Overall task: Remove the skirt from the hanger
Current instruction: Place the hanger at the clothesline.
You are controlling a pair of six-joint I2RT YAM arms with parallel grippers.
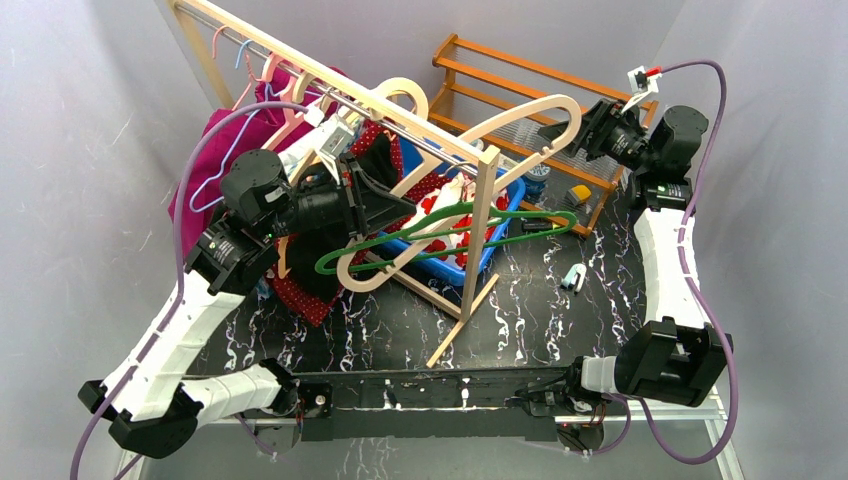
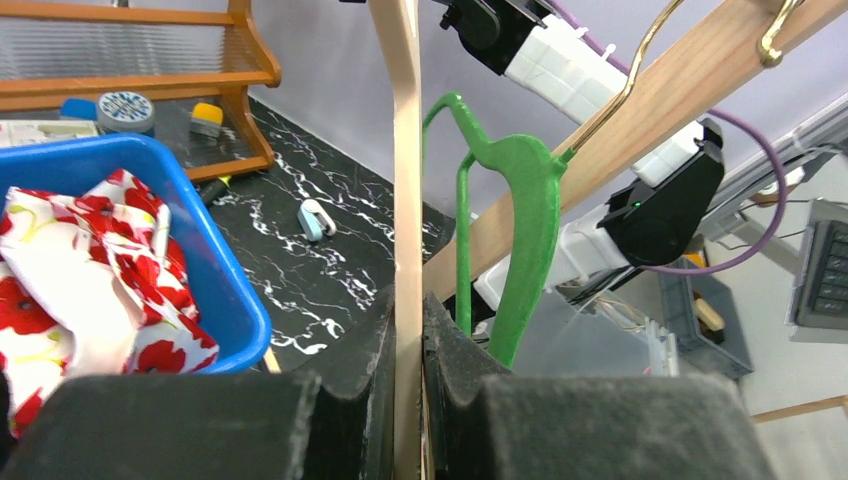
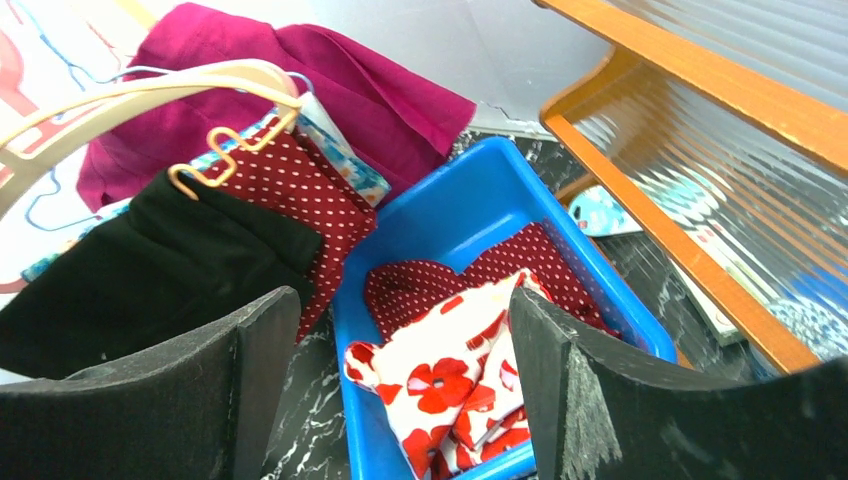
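My left gripper is shut on the bar of a big cream hanger; the left wrist view shows the jaws pinching that bar. A green hanger lies across it, also seen in the left wrist view. A black skirt and a maroon dotted skirt hang by gold clips from a cream hanger. My right gripper is open and empty, high over the blue bin, near the cream hanger's far end.
The blue bin holds a red-flowered white skirt and a maroon dotted one. A wooden garment rack crosses the middle. A magenta garment hangs at the back left. An orange wooden shelf stands at the back right.
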